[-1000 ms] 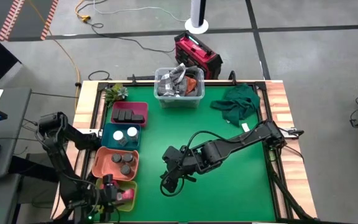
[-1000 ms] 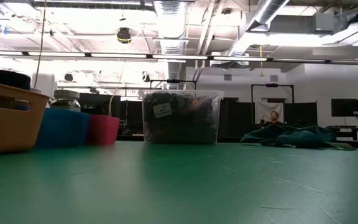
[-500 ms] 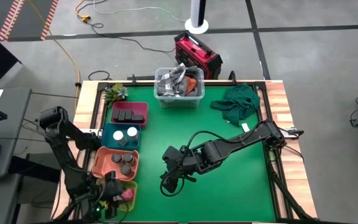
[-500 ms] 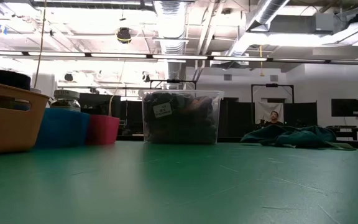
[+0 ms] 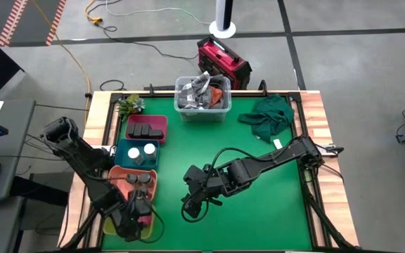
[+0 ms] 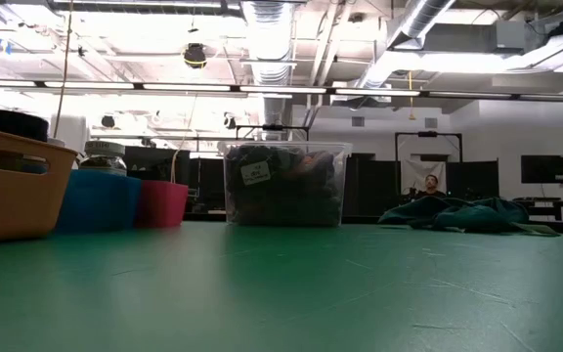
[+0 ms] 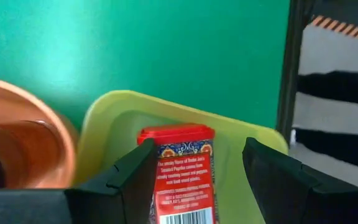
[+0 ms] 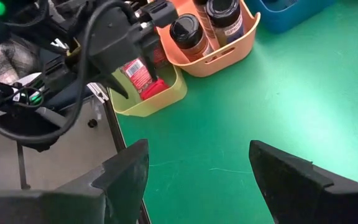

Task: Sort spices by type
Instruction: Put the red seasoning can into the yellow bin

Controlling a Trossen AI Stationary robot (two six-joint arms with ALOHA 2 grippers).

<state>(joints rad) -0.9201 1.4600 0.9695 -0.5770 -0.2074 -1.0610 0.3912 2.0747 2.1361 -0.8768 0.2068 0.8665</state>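
My left gripper (image 5: pixel 136 212) (image 7: pixel 194 180) is open over the yellow tray (image 7: pixel 114 124) at the table's near left corner. A pink-red box (image 7: pixel 179 177) lies in that tray between its fingers; the right wrist view shows the box (image 8: pixel 139 76) too. Dark grey jars (image 5: pixel 140 184) stand in the orange tray (image 5: pixel 118 181), white-topped jars (image 5: pixel 140 150) in the teal tray, and black boxes (image 5: pixel 146 130) in the pink-red tray. My right gripper (image 5: pixel 191 205) (image 8: pixel 197 174) waits open, well above the green mat at mid-table. My left gripper stands open around the pink-red box, coming from above. One finger (image 7: pixel 132 180) lies right beside the box's long side (image 7: pixel 157 180); whether it touches, I cannot tell. The other finger (image 7: pixel 278 180) is well apart. The box rests in the yellow tray.
A clear bin (image 5: pixel 202 98) of dark stuff stands at the far edge, with a green cloth (image 5: pixel 267 116) heaped to its right. A small plant (image 5: pixel 129 105) sits at the far left corner. The four trays line the left edge. Bare mat (image 5: pixel 259 211) stretches along the near right.
My left arm has shifted a little and turned its gripper, and lies over the orange and yellow trays, with its gripper above the yellow tray. The right arm has kept still.
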